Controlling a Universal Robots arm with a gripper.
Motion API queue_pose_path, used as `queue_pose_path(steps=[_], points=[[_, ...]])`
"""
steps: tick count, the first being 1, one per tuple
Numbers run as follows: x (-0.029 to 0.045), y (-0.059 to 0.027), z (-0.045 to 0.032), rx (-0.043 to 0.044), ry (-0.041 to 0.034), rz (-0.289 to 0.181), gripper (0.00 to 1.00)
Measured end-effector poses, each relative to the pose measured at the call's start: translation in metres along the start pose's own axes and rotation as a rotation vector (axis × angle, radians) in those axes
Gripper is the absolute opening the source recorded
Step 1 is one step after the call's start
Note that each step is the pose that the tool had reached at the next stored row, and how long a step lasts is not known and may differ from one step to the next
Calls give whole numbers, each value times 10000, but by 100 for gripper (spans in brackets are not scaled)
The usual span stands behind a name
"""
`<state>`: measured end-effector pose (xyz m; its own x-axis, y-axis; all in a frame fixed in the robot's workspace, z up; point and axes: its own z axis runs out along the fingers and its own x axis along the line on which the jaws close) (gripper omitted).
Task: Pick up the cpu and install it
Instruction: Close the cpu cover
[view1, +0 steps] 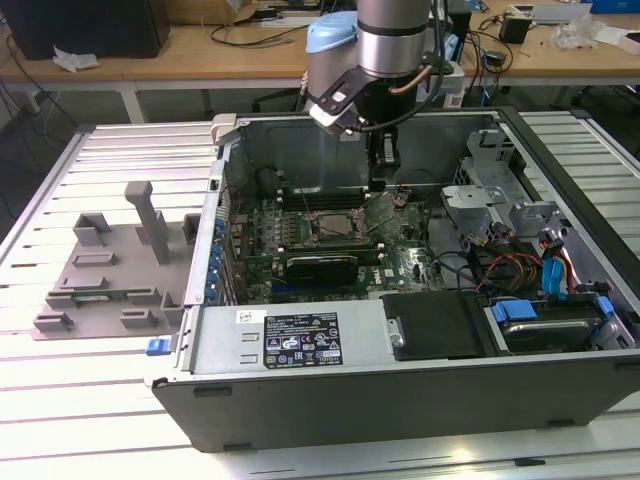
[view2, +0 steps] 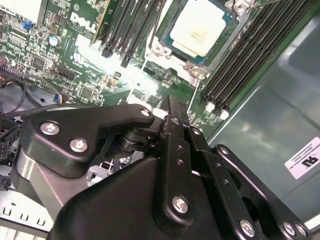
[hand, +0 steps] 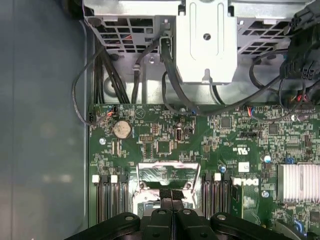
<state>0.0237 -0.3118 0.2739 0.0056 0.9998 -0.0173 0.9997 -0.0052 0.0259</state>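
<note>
Hovering low inside the open computer case, the tool is seen pointed straight down over the motherboard, just to the exterior view's right of the cpu socket. In both wrist views the tool's fingers are drawn together with nothing visible between them, so no load is carried.

The cpu is found lying flat in the socket frame, silver top up, square to the frame and between the two banks of memory slots. It looks seated, so the pick and place part is judged done. Whether the retention frame is latched cannot be told. The tool is apart from the cpu, beside the socket edge. This is likely so that the chip is cleared, or so that a socket part is reached with closed tips.

The grey plastic fixture is left on the desk outside the case, on the exterior view's left, with no chip visible on it. A coin cell and a finned heatsink are noted on the board.
</note>
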Motion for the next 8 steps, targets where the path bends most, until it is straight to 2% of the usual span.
queue_pose_path(steps=[7, 8], points=[[0, 134, 3, 1, -1, -1, 11], [1, 184, 6, 0, 1, 0, 11]])
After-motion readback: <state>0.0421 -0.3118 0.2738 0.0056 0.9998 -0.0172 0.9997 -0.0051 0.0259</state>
